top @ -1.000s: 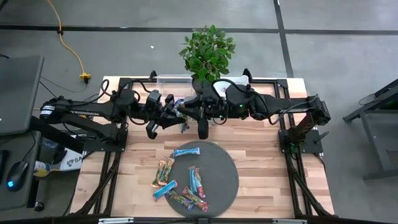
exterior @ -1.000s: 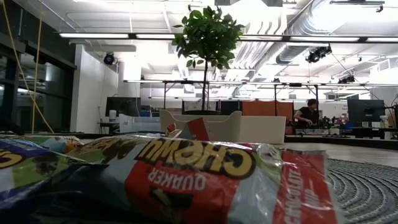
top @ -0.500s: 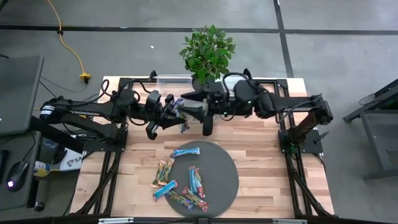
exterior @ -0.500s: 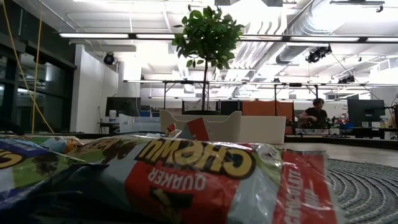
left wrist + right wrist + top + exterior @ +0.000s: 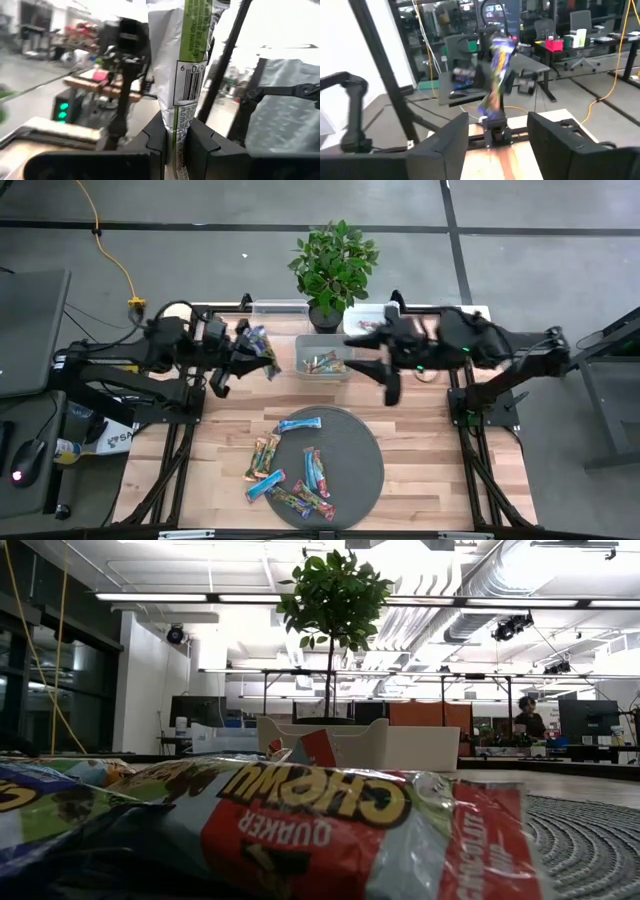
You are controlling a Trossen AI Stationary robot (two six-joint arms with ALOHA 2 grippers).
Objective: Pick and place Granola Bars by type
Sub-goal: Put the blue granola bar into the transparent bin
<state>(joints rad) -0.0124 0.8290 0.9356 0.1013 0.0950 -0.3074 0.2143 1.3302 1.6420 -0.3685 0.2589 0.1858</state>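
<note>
Shiny multicoloured granola bar (image 5: 262,350) is clamped upright between the left gripper's (image 5: 250,358) fingers (image 5: 155,145), raised over the far left of the table (image 5: 420,430). A clear bin (image 5: 324,358) right of it holds bars. Right gripper (image 5: 362,340) hovers just right of the bin, fingers (image 5: 455,137) spread, empty. Remaining bars (image 5: 300,424) lie on and beside the round grey mat (image 5: 360,450), near side.

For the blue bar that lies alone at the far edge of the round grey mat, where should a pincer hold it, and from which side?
Probably at its middle, from straight above, fingers across the narrow width. The blue bar lies flat on the round mat, long axis running left to right, clear of the other bars, so both long edges look free. The right pincer, open, looks nearest.
</note>
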